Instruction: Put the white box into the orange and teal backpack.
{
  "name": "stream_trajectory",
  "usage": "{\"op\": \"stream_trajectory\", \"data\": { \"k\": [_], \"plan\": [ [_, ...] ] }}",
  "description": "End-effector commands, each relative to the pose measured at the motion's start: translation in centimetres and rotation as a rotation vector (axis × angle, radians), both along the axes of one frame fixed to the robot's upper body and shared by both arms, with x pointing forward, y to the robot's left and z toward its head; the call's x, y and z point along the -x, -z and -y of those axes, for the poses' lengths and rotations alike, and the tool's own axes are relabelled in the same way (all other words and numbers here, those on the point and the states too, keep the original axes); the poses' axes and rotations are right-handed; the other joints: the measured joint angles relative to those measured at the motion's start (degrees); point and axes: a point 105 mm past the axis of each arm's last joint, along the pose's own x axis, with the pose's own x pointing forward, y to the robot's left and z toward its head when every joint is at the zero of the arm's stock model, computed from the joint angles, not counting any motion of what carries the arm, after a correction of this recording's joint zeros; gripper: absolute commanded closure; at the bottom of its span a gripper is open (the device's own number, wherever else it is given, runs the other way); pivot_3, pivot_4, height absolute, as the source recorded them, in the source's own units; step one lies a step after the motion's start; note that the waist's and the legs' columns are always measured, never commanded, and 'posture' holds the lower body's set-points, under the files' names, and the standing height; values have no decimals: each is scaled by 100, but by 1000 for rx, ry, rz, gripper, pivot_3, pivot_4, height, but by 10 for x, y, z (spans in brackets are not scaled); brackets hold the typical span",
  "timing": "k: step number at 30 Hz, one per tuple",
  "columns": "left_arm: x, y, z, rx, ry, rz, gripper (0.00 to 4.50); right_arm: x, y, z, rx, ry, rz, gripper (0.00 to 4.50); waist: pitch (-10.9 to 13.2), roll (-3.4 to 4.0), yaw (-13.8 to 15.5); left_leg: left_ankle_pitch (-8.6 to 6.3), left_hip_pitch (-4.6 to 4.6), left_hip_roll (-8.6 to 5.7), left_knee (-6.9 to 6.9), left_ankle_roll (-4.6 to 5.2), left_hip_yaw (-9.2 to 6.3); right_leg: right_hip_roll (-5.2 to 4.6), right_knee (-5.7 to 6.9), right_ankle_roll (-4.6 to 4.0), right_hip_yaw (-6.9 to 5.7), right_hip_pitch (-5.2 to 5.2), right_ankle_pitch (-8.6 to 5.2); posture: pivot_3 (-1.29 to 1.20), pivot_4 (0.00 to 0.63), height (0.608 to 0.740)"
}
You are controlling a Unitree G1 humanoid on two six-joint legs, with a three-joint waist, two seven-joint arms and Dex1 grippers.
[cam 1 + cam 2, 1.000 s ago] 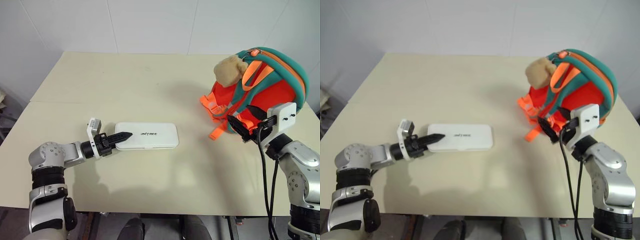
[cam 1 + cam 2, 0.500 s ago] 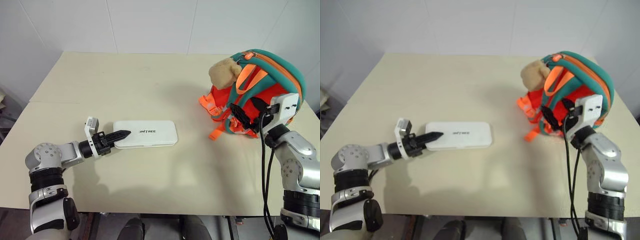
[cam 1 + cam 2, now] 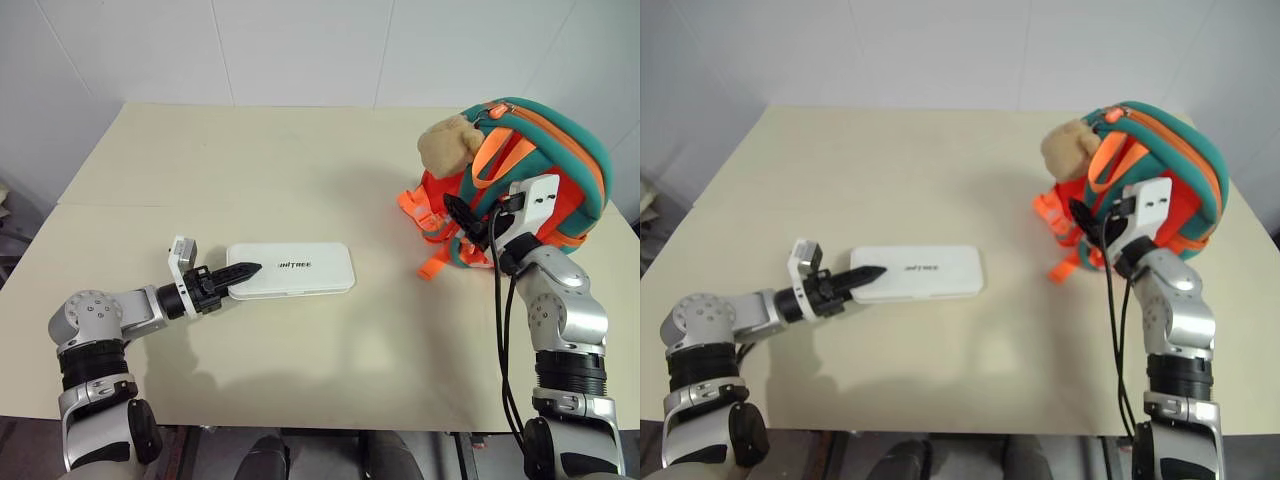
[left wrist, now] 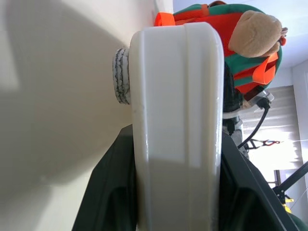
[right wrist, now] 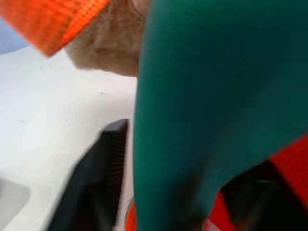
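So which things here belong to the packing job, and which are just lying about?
Part of the job:
- white box, one end between the left tool's fingers
- orange and teal backpack, right tool at its teal strap

Just there:
- table
- tan plush toy on the backpack

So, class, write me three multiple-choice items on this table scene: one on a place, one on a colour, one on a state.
1. Where does the flat white rectangular box lie?
A. inside the backpack
B. on the beige table
C. on the floor

2. What colour is the plush toy on the orange and teal backpack?
A. tan
B. blue
C. black

3. What has the left gripper done?
A. let go
B. clamped the box's end
C. grasped a strap

Answers: 1 B, it rests flat on the table. 2 A, tan fur shows. 3 B, the left wrist view shows fingers flanking the box.
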Motion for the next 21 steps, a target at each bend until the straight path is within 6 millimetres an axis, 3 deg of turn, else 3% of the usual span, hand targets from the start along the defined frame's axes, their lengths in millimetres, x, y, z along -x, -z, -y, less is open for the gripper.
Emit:
{"op": "stream_trajectory", "data": {
  "k": [1, 4, 6, 15, 21],
  "plan": [
    [2, -14, 0, 30, 4, 63, 3075, 1, -16, -3, 4, -2, 66, 2630, 0, 0, 1, 0, 0, 0, 0, 0, 0, 0, 0, 0, 0, 0, 0, 0, 150, 740],
    [1, -16, -1, 47, -9, 70, 3075, 2, -19, -8, 14, -22, 81, 3639, 0, 0, -5, 0, 0, 0, -1, 0, 1, 0, -1, 0, 1, 0, 0, 0, 150, 740],
    [1, -16, -2, 46, -16, 71, 3075, 5, -21, -13, 15, -51, 88, 4008, 0, 0, -10, 0, 0, 0, 0, 0, 1, 0, 0, 0, 1, 0, 0, 0, 150, 740],
    [-10, -27, -19, 53, -99, 108, 3075, 33, -33, -51, 28, -301, 95, 4008, 0, 0, -113, 0, -2, 1, -3, -1, 1, 0, -4, 2, 1, 0, 1, 0, 150, 740],
    [-19, -37, -38, 42, -166, 133, 3075, 63, -47, -84, 54, -508, 106, 4008, 0, 0, -122, 0, -1, 4, -7, 0, 1, 4, -5, 2, 1, -3, 1, 0, 150, 740]
  ]
}}
